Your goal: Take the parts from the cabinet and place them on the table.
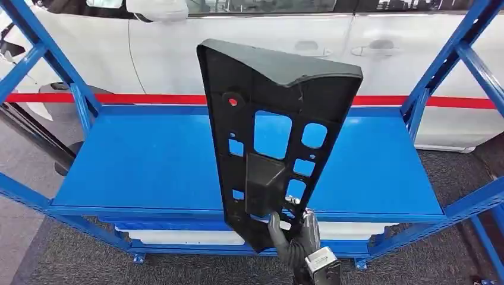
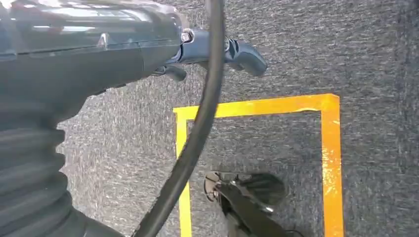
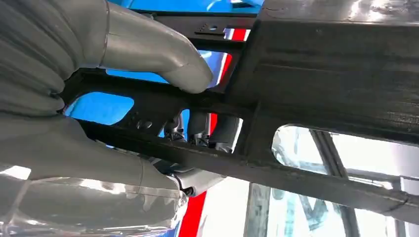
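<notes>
Blue shelving [image 1: 148, 160] stands before you, a white car [image 1: 249, 53] behind. Your right hand [image 1: 294, 240] grasps the black perforated plastic panel [image 1: 273, 136] by its lower end, upright above the shelf. Your left hand [image 2: 217, 54] hangs over grey carpet [image 2: 346, 49], fingers curled on nothing.
</notes>
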Motion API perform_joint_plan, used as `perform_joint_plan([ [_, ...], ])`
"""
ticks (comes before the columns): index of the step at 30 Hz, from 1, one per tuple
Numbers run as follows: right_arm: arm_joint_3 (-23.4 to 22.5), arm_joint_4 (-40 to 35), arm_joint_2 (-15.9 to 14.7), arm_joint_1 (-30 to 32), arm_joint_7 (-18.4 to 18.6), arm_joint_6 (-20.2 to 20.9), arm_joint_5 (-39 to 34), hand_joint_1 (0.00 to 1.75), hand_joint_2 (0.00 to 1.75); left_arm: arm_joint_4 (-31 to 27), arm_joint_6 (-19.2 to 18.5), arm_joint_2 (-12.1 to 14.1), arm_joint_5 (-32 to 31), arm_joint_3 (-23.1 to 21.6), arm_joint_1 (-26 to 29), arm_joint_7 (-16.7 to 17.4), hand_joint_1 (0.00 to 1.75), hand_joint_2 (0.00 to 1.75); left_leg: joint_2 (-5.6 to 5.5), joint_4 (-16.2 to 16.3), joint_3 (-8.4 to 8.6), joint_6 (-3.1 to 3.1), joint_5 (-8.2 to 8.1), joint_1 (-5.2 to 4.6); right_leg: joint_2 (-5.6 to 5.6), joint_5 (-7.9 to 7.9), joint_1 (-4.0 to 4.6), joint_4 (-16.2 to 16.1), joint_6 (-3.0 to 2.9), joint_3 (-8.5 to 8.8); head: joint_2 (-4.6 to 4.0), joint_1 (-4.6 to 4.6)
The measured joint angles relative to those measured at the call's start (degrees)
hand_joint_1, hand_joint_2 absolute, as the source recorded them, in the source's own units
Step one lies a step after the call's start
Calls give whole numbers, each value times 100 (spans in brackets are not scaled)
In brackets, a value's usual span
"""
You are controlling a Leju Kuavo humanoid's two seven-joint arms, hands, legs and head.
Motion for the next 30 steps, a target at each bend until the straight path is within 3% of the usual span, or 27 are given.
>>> perform_joint_plan([
  [1,-2,-33,2,19,-4,7,7,175,175,0,-2,2,-4,0,-24,0,0,175,-6,-314,123,40,-94,-16,-6,26,14,22,36,-28,0,-2],
  [2,-7,-63,0,33,-4,11,13,175,175,0,-7,0,-13,0,-22,0,0,175,-20,-309,99,74,14,-52,-7,49,24,26,72,-30,0,2],
  [5,-9,-120,0,74,-11,63,20,175,175,0,-18,-2,-48,0,-13,17,0,175,-18,-294,55,173,104,-89,-10,176,-2,-36,187,-25,0,0],
  [6,-11,-138,-2,90,-13,77,17,175,175,0,-24,-4,-50,-2,-17,15,0,175,10,-361,21,228,207,-22,7,113,0,-27,229,-55,0,0],
  [7,-11,-155,-2,99,-13,85,15,175,175,0,-24,-7,-52,-2,-29,17,0,175,29,-370,-27,271,274,-27,22,-123,-15,113,251,-142,0,2],
  [8,-11,-166,-4,99,-15,92,15,175,175,0,-26,-7,-55,-2,-36,17,0,175,38,-368,-97,321,325,-27,23,-454,-19,408,261,-260,0,2],
  [9,-13,-173,-11,107,-15,92,15,175,175,0,-26,-7,-59,-2,-34,17,0,175,45,-365,-168,334,380,-31,23,-783,-32,828,280,-386,0,2],
  [10,-11,-173,-15,117,-15,101,15,175,175,0,-26,-7,-59,-2,-32,17,0,175,50,-360,-240,335,430,-37,22,-1007,-42,1225,300,-484,0,0],
  [11,-11,-173,-20,127,-15,114,9,175,175,0,-26,-7,-59,-2,-32,17,0,175,52,-345,-331,329,485,-38,22,-1093,-49,1549,316,-531,0,0],
  [12,-13,-173,-26,133,-15,118,-4,175,175,0,-26,-7,-59,-2,-32,17,0,175,52,-332,-401,321,527,-38,20,-1015,-54,1617,323,-476,0,2],
  [13,-13,-173,-28,138,-15,129,-7,175,175,0,-26,-7,-63,-2,-32,17,0,175,52,-312,-480,306,569,-38,20,-830,-60,1470,323,-302,0,0],
  [14,-13,-173,-28,138,-15,151,-13,175,175,0,-28,-7,-66,-2,-32,17,0,175,52,-290,-548,290,604,-38,20,-634,-62,1138,314,-35,0,2],
  [15,-13,-179,-28,136,-15,157,-22,175,175,0,-39,-7,-66,-2,-33,17,0,175,46,-263,-612,269,638,-37,20,-489,-62,606,288,358,0,2],
  [16,-13,-197,-28,136,-15,168,-22,175,175,0,-42,-11,-68,-2,-36,17,0,175,44,-236,-644,238,667,-38,22,-519,-59,128,254,720,0,0],
  [17,-13,-212,-28,129,-15,179,-22,175,175,0,-42,-13,-68,-2,-31,17,0,175,41,-214,-691,202,693,-71,25,-641,-9,-239,224,897,0,2],
  [20,-22,-234,-28,146,-20,181,-22,175,175,0,-42,-13,-68,-2,-33,17,0,175,45,-256,-683,85,829,-45,30,-543,27,-184,135,807,0,-2],
  [21,-24,-238,-28,147,-20,181,-22,175,175,0,-42,-11,-68,0,-10,17,0,175,22,-260,-706,39,869,-59,20,-457,-11,-239,62,736,0,-2],
  [22,-24,-240,-26,140,-20,184,-22,175,175,0,-42,-7,-68,0,-12,17,0,175,7,-162,-790,17,704,-30,-8,-384,-31,-249,15,689,0,-2],
  [23,-24,-243,-20,143,-20,186,-24,175,175,0,-46,-11,-70,0,-19,22,0,175,5,75,-890,-10,355,-36,-5,-321,-31,-254,-38,608,0,-2],
  [25,-26,-247,-20,155,-22,210,-26,175,175,0,-46,-13,-85,0,-9,35,0,175,8,865,-1063,-51,-299,-27,-8,-201,-6,-249,-66,461,0,-2],
  [26,-31,-247,-20,163,-22,212,-26,175,175,0,-46,-13,-85,0,-13,35,0,175,9,1254,-1120,-66,-450,-27,-14,-141,7,-239,-67,377,0,-5],
  [27,-31,-247,-20,165,-22,216,-28,175,175,0,-46,-11,-85,2,-15,35,0,175,9,1448,-1099,-71,-419,-28,-15,-86,16,-223,-63,294,0,-4],
  [28,-33,-247,-20,168,-22,219,-28,175,175,0,-48,-9,-87,4,-14,35,0,175,9,1410,-965,-67,-243,-28,-17,-34,18,-203,-55,205,0,-2],
  [29,-37,-247,-20,170,-22,223,-31,175,175,0,-48,-9,-87,9,-14,35,0,175,9,1167,-738,-57,-24,-28,-18,10,20,-178,-44,128,0,-4],
  [30,-39,-249,-20,172,-22,236,-35,175,175,0,-55,-9,-90,9,-16,35,0,175,9,705,-381,-36,169,-29,-17,52,19,-144,-29,42,0,-2],
])
